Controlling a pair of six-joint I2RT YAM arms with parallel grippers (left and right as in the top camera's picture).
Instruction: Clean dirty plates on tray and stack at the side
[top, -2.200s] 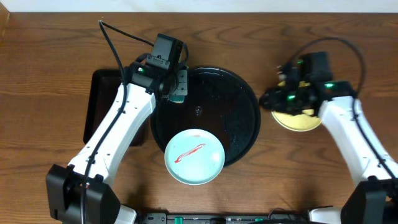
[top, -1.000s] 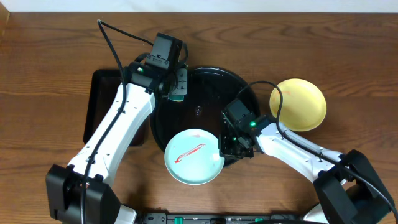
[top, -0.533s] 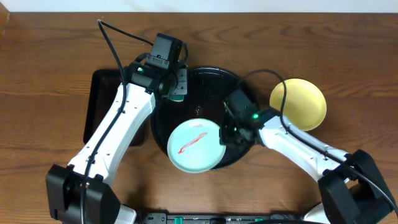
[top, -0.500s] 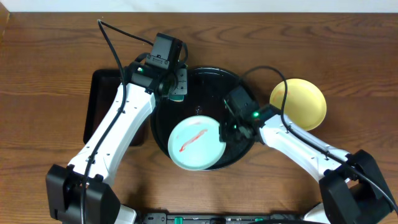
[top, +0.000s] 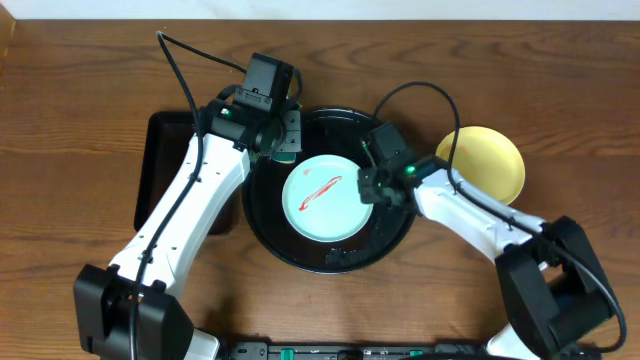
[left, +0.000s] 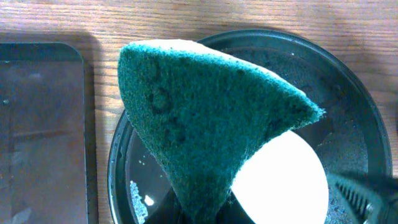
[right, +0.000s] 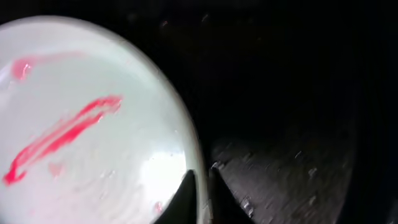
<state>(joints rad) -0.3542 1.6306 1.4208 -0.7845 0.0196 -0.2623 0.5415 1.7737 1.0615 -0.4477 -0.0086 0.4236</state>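
Observation:
A pale blue plate (top: 325, 198) with a red smear lies in the middle of the round black tray (top: 330, 257). My right gripper (top: 368, 190) is shut on its right rim; the wrist view shows the rim (right: 186, 146) pinched between the fingers (right: 200, 186). My left gripper (top: 285, 145) is shut on a green sponge (left: 205, 118) and holds it above the tray's (left: 348, 93) left rear edge; the fingers are partly hidden behind the sponge. A yellow plate (top: 487, 165) sits on the table right of the tray. The plate (left: 283, 180) shows white below the sponge.
A rectangular black tray (top: 165, 170) lies left of the round tray, partly under my left arm; it also shows in the left wrist view (left: 37, 137). Foam specks lie on the round tray's wet floor (left: 140, 196). Wooden table all round.
My right gripper left the yellow plate, took the blue plate's rim at the tray's front edge and pulled it back to the tray's middle. The left arm has not moved.

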